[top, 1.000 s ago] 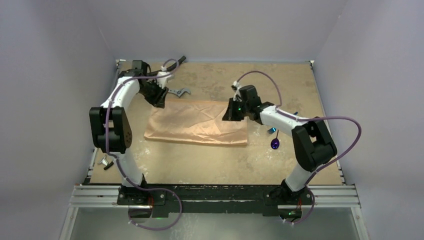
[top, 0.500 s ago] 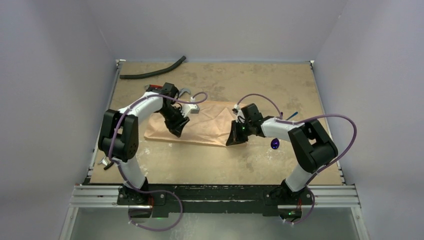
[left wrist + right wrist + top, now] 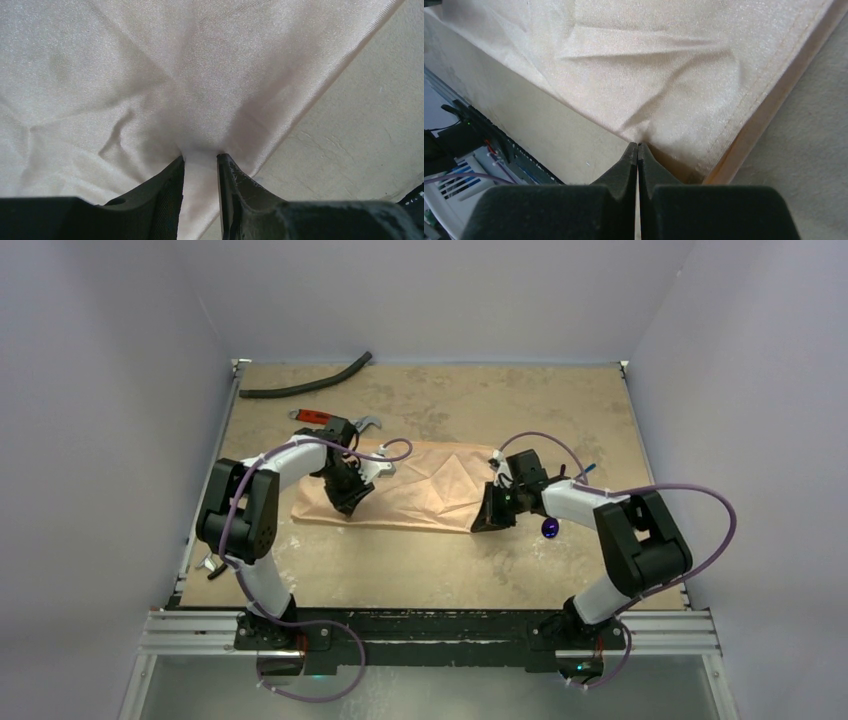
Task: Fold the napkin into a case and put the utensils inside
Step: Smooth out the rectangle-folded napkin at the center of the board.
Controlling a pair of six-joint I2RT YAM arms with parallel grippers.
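Toward the bottom of the top view, the tan, mottled table lies bare in front of the two arm bases. Just above that strip the napkin lies across the middle of the frame. It is a peach-orange cloth folded into a long, narrow, flat band that runs from left to right, and creases fan across its upper layer. The left gripper is down at the band's lower left. In the left wrist view its jaws stand narrow with a ridge of cloth drawn up between them, and soft puckers spread out from that spot. The right gripper is at the band's lower right corner. In the right wrist view its jaws are pressed together on the cloth edge, wrinkles run toward the pinch, and a stitched hem with a second layer under it shows along the right side. Just right of that gripper the dark purple spoon lies on the table, apart from the cloth. The blue fork shows a little higher, partly hidden behind the right arm. Above the band's left end lies a red-handled wrench. A curved black hose lies in the upper left near the back wall.
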